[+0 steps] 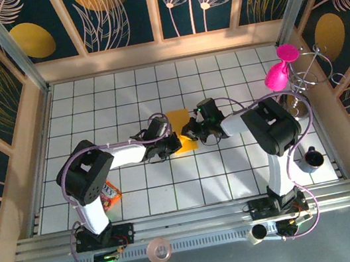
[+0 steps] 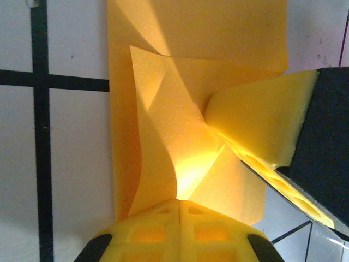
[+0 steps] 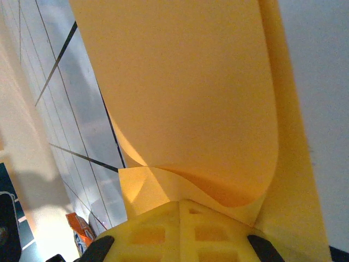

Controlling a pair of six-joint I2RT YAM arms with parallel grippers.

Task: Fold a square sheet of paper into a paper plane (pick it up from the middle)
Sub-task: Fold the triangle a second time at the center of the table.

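Left gripper (image 2: 179, 203) and right gripper (image 3: 180, 203) both clamp the thin orange-yellow square sheet of paper (image 1: 177, 118), curled mid-fold at the centre of the white tiled table (image 1: 234, 161). Uneven pulling between them could tear it or skew the crease.

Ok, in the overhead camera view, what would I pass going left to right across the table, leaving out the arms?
snack packet → roll of tape → square sheet of paper → pink balloon-like figure
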